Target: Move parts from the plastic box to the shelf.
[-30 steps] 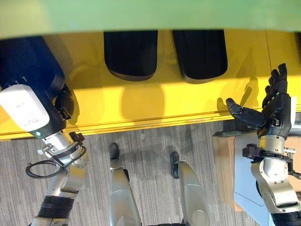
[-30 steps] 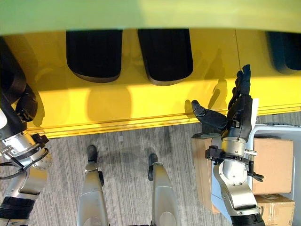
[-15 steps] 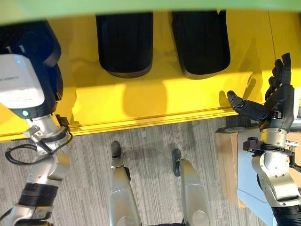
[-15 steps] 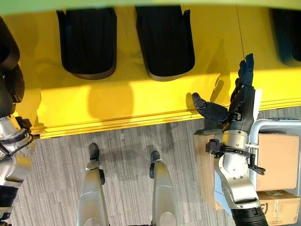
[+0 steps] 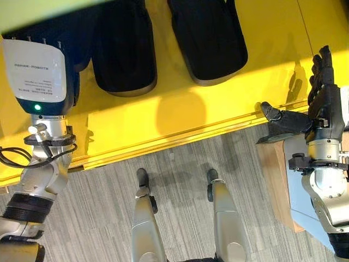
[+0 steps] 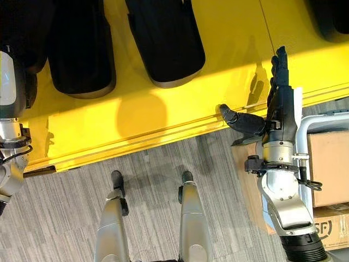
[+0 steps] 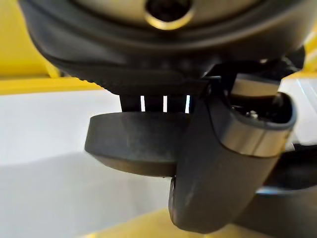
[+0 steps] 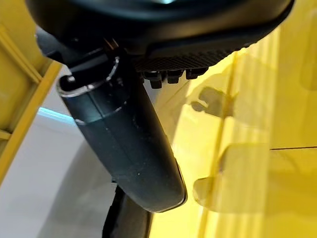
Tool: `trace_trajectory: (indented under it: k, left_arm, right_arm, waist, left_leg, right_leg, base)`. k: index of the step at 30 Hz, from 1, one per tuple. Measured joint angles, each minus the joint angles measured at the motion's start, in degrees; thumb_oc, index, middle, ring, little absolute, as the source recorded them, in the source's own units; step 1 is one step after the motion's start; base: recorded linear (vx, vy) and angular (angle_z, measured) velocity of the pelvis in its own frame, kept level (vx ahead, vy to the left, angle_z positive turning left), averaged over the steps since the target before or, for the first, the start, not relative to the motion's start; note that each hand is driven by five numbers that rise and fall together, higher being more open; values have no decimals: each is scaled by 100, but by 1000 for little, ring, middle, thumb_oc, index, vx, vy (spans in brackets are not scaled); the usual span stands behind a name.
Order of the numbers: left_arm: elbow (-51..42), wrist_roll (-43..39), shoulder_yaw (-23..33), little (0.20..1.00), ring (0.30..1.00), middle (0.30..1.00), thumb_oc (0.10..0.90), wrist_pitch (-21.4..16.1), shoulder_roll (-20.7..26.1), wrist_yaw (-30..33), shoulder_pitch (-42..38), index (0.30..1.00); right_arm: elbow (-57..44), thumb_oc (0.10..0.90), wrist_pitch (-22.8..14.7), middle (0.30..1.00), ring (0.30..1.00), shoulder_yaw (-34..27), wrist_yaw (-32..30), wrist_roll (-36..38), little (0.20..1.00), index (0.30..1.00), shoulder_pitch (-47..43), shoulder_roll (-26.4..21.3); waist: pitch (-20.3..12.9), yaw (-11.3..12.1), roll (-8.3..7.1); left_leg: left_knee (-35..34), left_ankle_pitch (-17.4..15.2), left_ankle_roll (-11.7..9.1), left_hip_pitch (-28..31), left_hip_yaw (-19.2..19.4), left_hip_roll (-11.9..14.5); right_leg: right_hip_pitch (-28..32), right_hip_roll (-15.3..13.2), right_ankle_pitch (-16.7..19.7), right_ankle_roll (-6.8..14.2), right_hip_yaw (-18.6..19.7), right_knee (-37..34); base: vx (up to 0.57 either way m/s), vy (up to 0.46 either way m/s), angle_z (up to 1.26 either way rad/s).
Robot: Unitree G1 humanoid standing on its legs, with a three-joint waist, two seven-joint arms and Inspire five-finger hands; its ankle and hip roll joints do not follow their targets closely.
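Note:
Two long black parts lie side by side on the yellow shelf. My left hand reaches over the shelf at the far left, its white back facing up. A third black part sits under its fingers, and the thumb is curled against it. This part's dark bulk shows past the hand, close beside the nearest lying part. My right hand hovers at the shelf's front edge on the right, open and empty, thumb spread to the side.
A pale plastic box stands on the floor below my right arm, with cardboard boxes in and beside it. Another black part lies on the shelf at the far right. Grey carpet runs in front of the shelf.
The camera has shifted, so more of the shelf shows. My left hand has moved forward and up over the shelf with its part. The right hand has hardly moved.

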Motion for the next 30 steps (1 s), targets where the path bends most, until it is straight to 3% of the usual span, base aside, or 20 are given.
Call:
trace_trajectory:
  k: [5, 15, 21, 30]
  left_arm:
    - [38, -469, 38, 300, 300, 300, 400, 173, -92, 41, 143, 300]
    - [-115, -1603, 765, 300, 300, 300, 400, 651, -1342, 697, 682, 300]
    - [-248, -2072, 1132, 300, 300, 300, 400, 623, -1860, 1103, 751, 300]
    - [-219, -1989, 1170, 300, 300, 300, 400, 607, -1831, 976, 647, 300]
  right_arm:
    - [21, 900, 2, 1000, 1000, 0, 38, -2, 1000, 1000, 5, -1]
    - [11, 900, 7, 1000, 1000, 0, 17, -9, 1000, 1000, 44, 5]
    - [7, 900, 28, 1000, 1000, 0, -103, -20, 1000, 1000, 45, 138]
    - [8, 900, 112, 1000, 1000, 1, -185, -17, 1000, 1000, -1, 234]
  waist:
    - [0, -30, 5]
    - [-1, 133, -1]
    - [-4, 165, -26]
    - [-8, 270, -154]
  left_leg:
    - [-4, -12, 21, 2, -3, 10]
    - [-34, -7, 2, -18, -52, 74]
    - [-19, 4, -16, -82, -163, 86]
    - [-15, 19, -39, -93, -222, 104]
  right_leg:
    - [-19, 12, -8, -14, 0, 31]
    - [-24, 94, -13, -41, -33, 32]
    - [10, 104, -16, -54, -122, -2]
    - [56, 113, 34, -71, -185, -73]
  base:
    - [-2, -7, 0]
    - [-12, -59, 0]
    - [-13, -50, 6]
    - [-7, -16, 1]
